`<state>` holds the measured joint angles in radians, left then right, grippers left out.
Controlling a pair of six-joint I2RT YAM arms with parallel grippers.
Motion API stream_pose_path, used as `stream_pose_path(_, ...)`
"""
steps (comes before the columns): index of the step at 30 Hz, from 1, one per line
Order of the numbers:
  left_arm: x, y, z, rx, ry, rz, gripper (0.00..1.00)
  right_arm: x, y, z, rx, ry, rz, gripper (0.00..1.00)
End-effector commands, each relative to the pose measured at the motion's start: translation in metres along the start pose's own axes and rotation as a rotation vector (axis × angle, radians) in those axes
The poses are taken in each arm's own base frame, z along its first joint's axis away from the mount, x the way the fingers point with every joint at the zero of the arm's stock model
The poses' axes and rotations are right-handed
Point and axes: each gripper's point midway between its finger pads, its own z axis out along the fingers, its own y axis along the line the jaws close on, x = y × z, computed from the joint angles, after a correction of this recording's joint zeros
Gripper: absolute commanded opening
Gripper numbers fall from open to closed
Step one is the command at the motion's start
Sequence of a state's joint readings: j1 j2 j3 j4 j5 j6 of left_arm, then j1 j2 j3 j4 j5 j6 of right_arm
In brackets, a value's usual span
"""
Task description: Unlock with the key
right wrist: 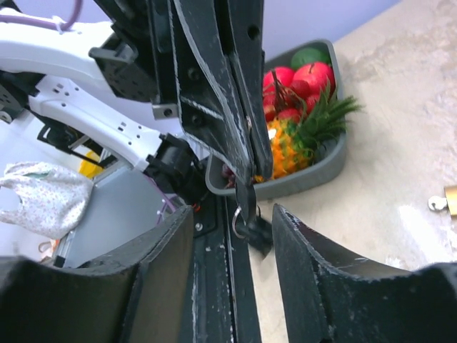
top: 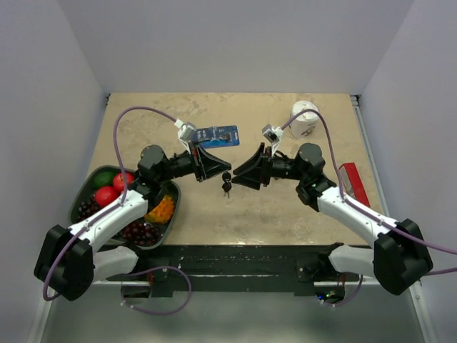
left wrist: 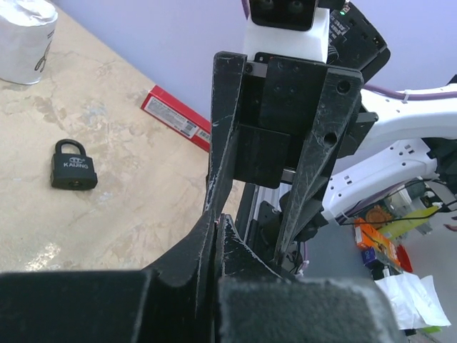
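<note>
Above the middle of the table, the left gripper [right wrist: 248,175] is pinched shut on the key [right wrist: 255,232]. It is a small bunch with black plastic heads on a thin wire ring, and it dangles freely below the worn, scuffed black tips. The right gripper [right wrist: 233,214] faces it with its jaws apart on either side of the hanging bunch, not touching it. This looks like a hand-over, presenting the keys in mid-air so the other arm can take one head squarely for insertion. The black padlock [left wrist: 73,166] lies flat on the mottled beige table [left wrist: 128,214], well apart from both arms. It has a matte, boxy body, and its curved shackle is closed. Farther out sit a red box [left wrist: 175,118] and a grey tray [right wrist: 335,164] of glossy fruit.
</note>
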<state>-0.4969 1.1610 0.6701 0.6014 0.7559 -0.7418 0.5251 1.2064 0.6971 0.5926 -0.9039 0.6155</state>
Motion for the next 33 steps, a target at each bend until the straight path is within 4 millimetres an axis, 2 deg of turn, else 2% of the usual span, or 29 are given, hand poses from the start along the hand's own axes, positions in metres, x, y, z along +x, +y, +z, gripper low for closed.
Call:
stream_pose_path(1, -0.008, -0.012, 0.000, 0.069, -0.042, 0.048, 0.00, -0.019, 0.011, 0.006, -0.049, -0.065, -0.045, 0.50)
stream_pose_path(11, -0.011, -0.011, 0.002, 0.065, -0.059, 0.057, 0.00, -0.005, 0.005, 0.022, -0.053, -0.025, -0.020, 0.41)
stream_pose_path(18, -0.008, -0.011, 0.003, 0.073, -0.051, 0.059, 0.00, -0.007, 0.005, 0.024, -0.048, -0.042, -0.010, 0.33)
stream_pose_path(21, -0.009, -0.011, 0.003, 0.071, -0.054, 0.061, 0.00, -0.007, 0.003, 0.025, -0.048, -0.043, 0.001, 0.24)
stream_pose_path(26, -0.010, -0.010, 0.003, 0.062, -0.063, 0.065, 0.00, -0.003, 0.000, 0.027, -0.045, -0.038, 0.017, 0.01)
stream_pose_path(29, -0.013, -0.007, 0.003, 0.038, -0.077, 0.057, 0.00, -0.004, -0.002, 0.026, -0.034, -0.048, 0.021, 0.00)
stream_pose_path(30, -0.016, -0.004, 0.003, 0.020, -0.093, 0.059, 0.04, -0.006, -0.001, 0.026, -0.027, -0.057, 0.019, 0.00)
stream_pose_path(31, -0.017, -0.002, 0.002, 0.003, -0.098, 0.058, 0.29, -0.006, -0.003, 0.025, -0.013, -0.064, 0.025, 0.00)
stream_pose_path(33, -0.022, 0.005, 0.001, -0.045, -0.123, 0.079, 0.56, -0.012, -0.009, 0.022, 0.040, -0.095, 0.019, 0.00)
